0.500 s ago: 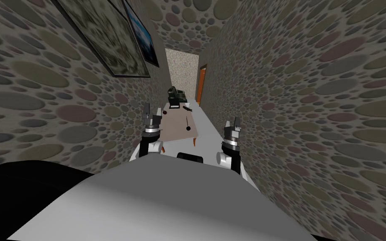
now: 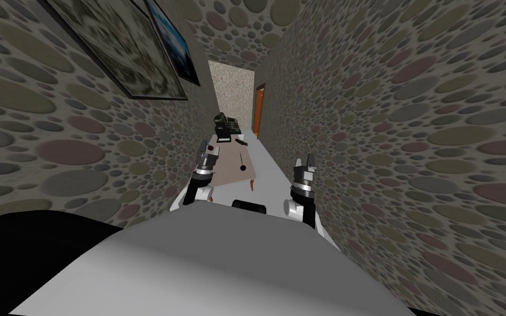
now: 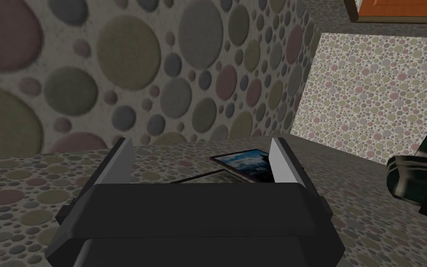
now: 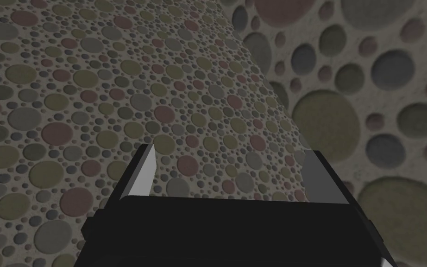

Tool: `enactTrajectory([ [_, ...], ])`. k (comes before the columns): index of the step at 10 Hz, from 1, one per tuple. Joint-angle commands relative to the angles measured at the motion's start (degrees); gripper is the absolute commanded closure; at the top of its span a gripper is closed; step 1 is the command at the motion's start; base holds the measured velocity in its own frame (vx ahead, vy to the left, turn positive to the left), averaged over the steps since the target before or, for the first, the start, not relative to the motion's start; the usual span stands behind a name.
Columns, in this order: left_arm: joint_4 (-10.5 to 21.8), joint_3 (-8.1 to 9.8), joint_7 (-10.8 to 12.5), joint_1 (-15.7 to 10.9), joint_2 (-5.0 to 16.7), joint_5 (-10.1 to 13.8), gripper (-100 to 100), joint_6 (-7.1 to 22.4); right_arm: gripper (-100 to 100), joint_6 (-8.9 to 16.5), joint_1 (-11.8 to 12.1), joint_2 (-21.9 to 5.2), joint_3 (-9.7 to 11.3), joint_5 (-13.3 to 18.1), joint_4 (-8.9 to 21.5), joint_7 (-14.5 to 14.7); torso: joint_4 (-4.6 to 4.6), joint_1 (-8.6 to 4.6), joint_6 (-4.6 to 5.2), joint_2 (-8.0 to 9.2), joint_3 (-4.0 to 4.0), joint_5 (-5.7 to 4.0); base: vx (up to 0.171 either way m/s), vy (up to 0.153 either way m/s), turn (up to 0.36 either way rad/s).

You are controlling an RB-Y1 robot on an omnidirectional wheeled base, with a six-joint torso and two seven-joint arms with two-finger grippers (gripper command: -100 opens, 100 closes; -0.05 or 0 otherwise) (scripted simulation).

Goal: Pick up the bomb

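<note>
The bomb [image 2: 242, 166], a small black ball with a thin fuse pointing away from me, lies on the tan table [image 2: 229, 171] ahead in the narrow corridor. My left gripper [image 2: 208, 150] is raised over the table's left edge, a short way left of the bomb, fingers open and empty; in the left wrist view the left gripper [image 3: 203, 157] faces the wall. My right gripper [image 2: 304, 162] hangs over the white floor to the right of the table, short of the bomb, and the right gripper [image 4: 231, 172] stands open with nothing in it.
A dark green bulky object [image 2: 225, 124] stands at the table's far end, also in the left wrist view [image 3: 418, 178]. A small dark thing [image 2: 241, 141] and a dark reddish ball [image 2: 211, 148] lie on the table. Spotted walls close in on both sides. An orange door [image 2: 258, 109] is far right.
My left gripper has swung right and forward, over the table's left edge. The whole head view has shifted a little, so my head moved. The right arm stays put.
</note>
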Motion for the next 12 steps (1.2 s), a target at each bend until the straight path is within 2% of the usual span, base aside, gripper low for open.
enactTrajectory([
  [1, 1.7, -1.00, 2.8, -0.1, 2.3, -0.4, -100, 1.0, 0, 0.0, 0.0, 0.0, 0.0, 0.0, 0.0, 0.0, 0.00, 0.00, 0.00, 0.00, 0.00, 0.00, -0.003, -0.068, -0.137],
  [3, 4.2, -2.22, 6.1, -0.4, 5.6, -1.0, -100, 2.4, 0, 0.0, 0.0, 0.0, 0.0, 0.0, 0.0, 0.0, 0.00, -0.02, -0.01, 0.00, 0.00, 0.00, -0.010, -0.066, -0.141],
  [4, 4.2, -2.22, 6.7, -0.4, 5.6, -1.0, -100, 2.4, 0, 0.0, 0.0, 0.0, 0.0, 0.0, 0.0, 0.0, 0.00, -0.01, -0.02, 0.01, 0.00, 0.00, -0.007, -0.046, -0.056],
  [6, 7.1, -3.61, 10.4, -0.7, 9.1, -1.6, -100, 3.8, 0, 0.0, 0.0, 0.0, 0.0, 0.0, 0.0, 0.0, 0.00, 0.06, -0.01, -0.01, -0.01, 0.01, 0.001, -0.054, -0.167],
  [7, 7.1, -3.61, 11.2, -0.7, 9.1, -1.6, -100, 3.8, 0, 0.0, 0.0, 0.0, 0.0, 0.0, 0.0, 0.0, -0.01, 0.03, -0.02, -0.03, -0.02, 0.00, 0.003, -0.043, -0.051],
  [8, 8.8, -4.37, 13.4, -0.8, 11.0, -1.9, -100, 4.6, 0, 0.0, 0.0, 0.0, 0.0, 0.0, 0.0, 0.0, -0.01, 0.07, -0.04, -0.03, -0.02, 0.01, 0.000, -0.047, -0.137],
  [9, 8.8, -4.37, 13.6, -0.8, 11.0, -1.9, -100, 4.6, 0, 0.0, 0.0, 0.0, 0.0, 0.0, 0.0, 0.0, -0.01, 0.07, -0.01, -0.03, -0.02, 0.01, -0.001, -0.034, -0.064],
  [11, 12.2, -6.00, 17.5, -1.0, 15.0, -2.6, -100, 6.2, 0, 0.0, 0.0, 0.0, 0.0, 0.0, 0.0, 0.0, 0.00, 0.10, -0.01, -0.02, -0.01, 0.02, 0.005, -0.051, -0.199],
  [12, 12.2, -6.00, 18.8, -1.0, 15.0, -2.6, -100, 6.2, 0, 0.0, 0.0, 0.0, 0.0, 0.0, 0.0, 0.0, -0.01, 0.05, -0.02, -0.04, -0.03, 0.01, 0.009, -0.041, -0.053],
])
